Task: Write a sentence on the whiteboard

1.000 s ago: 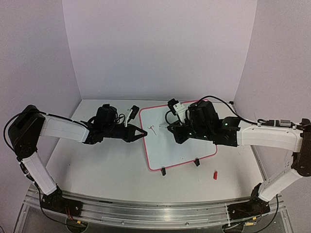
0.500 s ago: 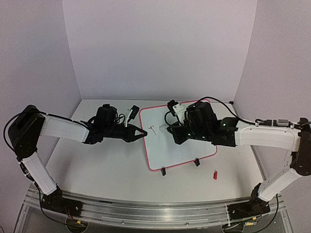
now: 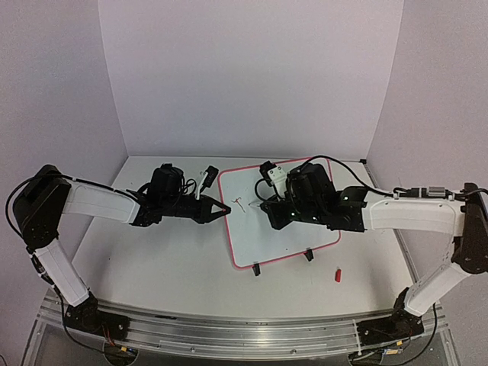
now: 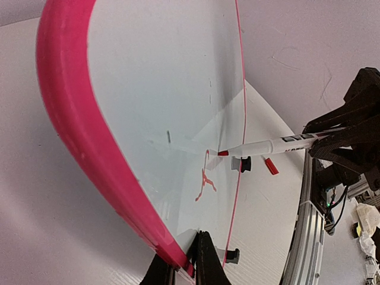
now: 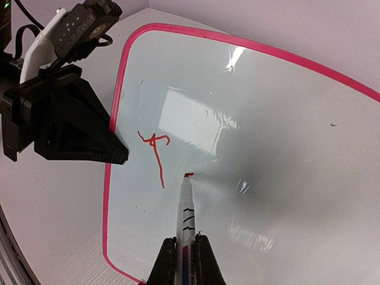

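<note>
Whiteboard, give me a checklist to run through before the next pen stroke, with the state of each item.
1. Left gripper shut on the whiteboard frame: ok.
2. Right gripper shut on the marker: ok.
3. Marker tip touching the board: ok.
4. Bare board beyond the tip: ok.
5. Sentence complete: not ok, only the first red strokes.
6. Stand feet firmly seated: cannot tell.

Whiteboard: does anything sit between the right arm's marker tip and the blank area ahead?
Nothing visible does. The marker in the right gripper touches the whiteboard beside the red strokes, with bare surface beyond. The left gripper clamps the frame's left edge, off that path.
</note>
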Controlling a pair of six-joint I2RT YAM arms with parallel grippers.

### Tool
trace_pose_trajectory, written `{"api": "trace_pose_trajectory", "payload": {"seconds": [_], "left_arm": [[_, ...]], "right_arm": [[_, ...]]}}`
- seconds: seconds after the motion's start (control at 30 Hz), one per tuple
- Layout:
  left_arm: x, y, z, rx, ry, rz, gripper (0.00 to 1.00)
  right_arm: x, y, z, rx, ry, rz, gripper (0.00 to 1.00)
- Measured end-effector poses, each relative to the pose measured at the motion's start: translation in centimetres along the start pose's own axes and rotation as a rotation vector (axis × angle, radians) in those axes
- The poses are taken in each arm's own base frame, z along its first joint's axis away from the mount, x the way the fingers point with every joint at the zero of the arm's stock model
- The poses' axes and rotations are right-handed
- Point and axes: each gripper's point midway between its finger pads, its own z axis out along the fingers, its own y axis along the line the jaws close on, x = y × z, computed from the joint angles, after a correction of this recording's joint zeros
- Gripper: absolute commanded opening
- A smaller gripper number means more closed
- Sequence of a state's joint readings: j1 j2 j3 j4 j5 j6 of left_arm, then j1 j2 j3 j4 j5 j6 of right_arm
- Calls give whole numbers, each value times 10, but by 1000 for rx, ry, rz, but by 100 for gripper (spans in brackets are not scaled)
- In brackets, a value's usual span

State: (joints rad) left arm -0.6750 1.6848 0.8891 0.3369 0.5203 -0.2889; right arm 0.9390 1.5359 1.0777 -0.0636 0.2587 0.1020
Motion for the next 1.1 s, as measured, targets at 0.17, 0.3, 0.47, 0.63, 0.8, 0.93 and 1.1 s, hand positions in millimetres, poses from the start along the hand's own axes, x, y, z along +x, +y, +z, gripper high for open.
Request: {"api": "trace_pose_trajectory", "payload": {"seconds": [0.17, 0.3, 0.47, 0.63, 0.8, 0.93, 1.1], "left_arm": [[0, 0, 0, -1, 1, -1, 0], [0, 0, 0, -1, 0, -1, 0], [0, 0, 0, -1, 0, 0, 0], [0, 0, 0, -1, 0, 0, 0], [0, 0, 0, -2, 0, 0, 0], [0, 0, 0, -2, 1, 0, 0], [1, 0, 0, -3, 2, -1, 0]], "right_arm": [[-2, 3, 2, -13, -2, 0, 0], [-3, 6, 3, -28, -4, 1, 0], [-1, 6, 3, -29, 3, 0, 0], [5, 7, 3, -37, 30, -4, 0], [9, 8, 2, -39, 47, -6, 0], [11, 6, 1, -27, 55, -12, 0], [12, 5, 0, -14, 58, -23, 0]]}}
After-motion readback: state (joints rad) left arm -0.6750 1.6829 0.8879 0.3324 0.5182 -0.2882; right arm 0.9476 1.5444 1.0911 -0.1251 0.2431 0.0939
